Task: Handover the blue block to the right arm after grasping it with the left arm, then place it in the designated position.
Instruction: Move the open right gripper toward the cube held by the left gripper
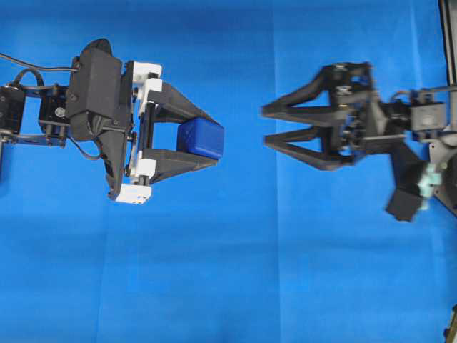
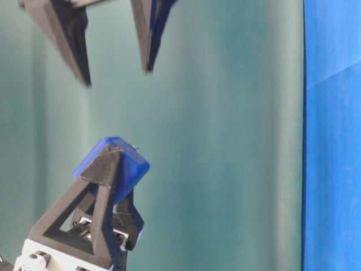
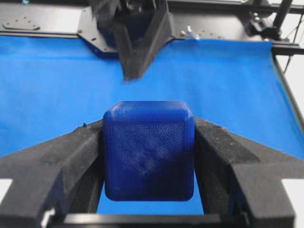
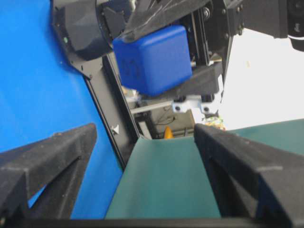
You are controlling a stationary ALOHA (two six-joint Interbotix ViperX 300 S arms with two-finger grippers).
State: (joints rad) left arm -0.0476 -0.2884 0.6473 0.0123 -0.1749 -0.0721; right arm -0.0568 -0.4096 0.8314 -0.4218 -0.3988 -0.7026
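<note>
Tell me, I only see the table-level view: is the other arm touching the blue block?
Observer: No. From overhead, the right gripper is apart from the blue block, with bare cloth showing between them.
Operator: Is it aimed right?
Observer: The right wrist view shows the block ahead, above the gap between its open jaws.
Operator: Is the block held properly?
Observer: The left wrist view shows the left gripper pressed against two opposite sides of it.
</note>
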